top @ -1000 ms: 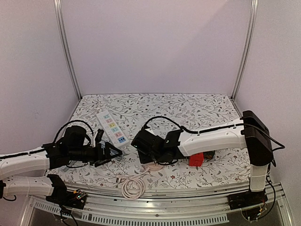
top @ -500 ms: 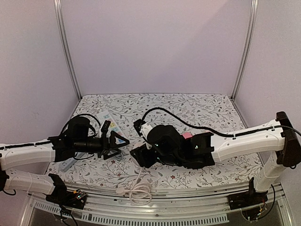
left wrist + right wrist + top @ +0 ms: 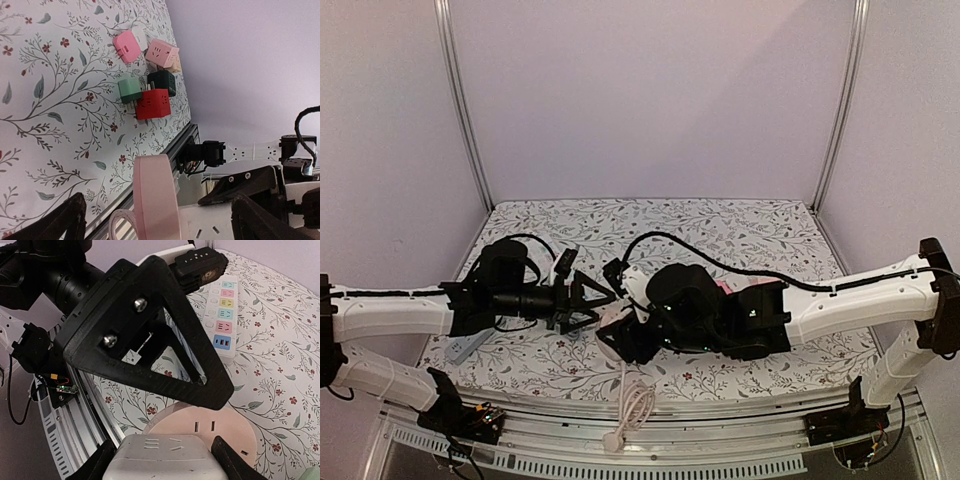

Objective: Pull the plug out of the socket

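Observation:
My right gripper (image 3: 620, 338) is shut on the white plug (image 3: 165, 457), which is seated in the round pink socket (image 3: 220, 432) and held above the table near its front. The same socket (image 3: 155, 200) shows edge-on in the left wrist view, between the wide-apart fingers of my open left gripper (image 3: 165, 227). In the top view the left gripper (image 3: 588, 300) points right, just left of the socket (image 3: 616, 318). One black left finger (image 3: 150, 340) fills the right wrist view. A white cable (image 3: 635, 395) hangs from the socket over the front edge.
A white power strip (image 3: 222, 315) with coloured outlets lies on the floral cloth behind the left gripper. Several coloured cube adapters, among them a red one (image 3: 152, 104) and a pink one (image 3: 126, 47), sit at the right. A metal rail (image 3: 670, 425) runs along the front edge.
The right gripper has lifted the plug and socket off the cloth, and the cable now dangles over the edge. The left gripper rose and moved right until its fingers flank the socket.

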You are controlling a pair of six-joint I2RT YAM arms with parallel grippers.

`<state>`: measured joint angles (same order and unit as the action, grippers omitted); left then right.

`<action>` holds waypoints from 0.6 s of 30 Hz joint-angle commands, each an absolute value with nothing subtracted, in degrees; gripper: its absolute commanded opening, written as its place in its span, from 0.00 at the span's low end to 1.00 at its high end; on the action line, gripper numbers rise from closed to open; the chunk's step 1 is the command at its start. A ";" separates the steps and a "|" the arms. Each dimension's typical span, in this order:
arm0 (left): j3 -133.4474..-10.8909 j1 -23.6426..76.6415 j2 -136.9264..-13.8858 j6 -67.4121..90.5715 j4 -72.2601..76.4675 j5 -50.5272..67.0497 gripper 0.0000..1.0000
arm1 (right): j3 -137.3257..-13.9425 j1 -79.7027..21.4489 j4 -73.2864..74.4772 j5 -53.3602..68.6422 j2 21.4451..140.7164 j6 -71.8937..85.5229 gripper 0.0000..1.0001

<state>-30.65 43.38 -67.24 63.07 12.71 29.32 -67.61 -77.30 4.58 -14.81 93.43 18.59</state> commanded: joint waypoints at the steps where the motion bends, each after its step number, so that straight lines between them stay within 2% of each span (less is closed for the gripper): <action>1: -33.44 46.03 -70.72 62.06 13.09 30.27 1.00 | -67.10 -77.91 0.88 -15.51 89.85 18.11 0.37; 10: -35.96 48.82 -75.98 61.78 14.28 33.00 0.97 | -66.32 -77.91 0.88 -17.48 88.09 16.71 0.37; 13: -36.86 49.49 -77.01 61.06 14.31 34.07 0.90 | -66.35 -77.92 1.02 -17.51 88.14 16.41 0.37; 18: -36.96 49.98 -78.09 60.97 14.25 34.89 0.71 | -66.45 -77.92 1.36 -18.39 88.33 15.74 0.37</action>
<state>-36.60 48.18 -76.64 62.28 14.79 31.75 -65.91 -78.02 6.31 -15.66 91.13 17.02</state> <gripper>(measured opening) 0.754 0.601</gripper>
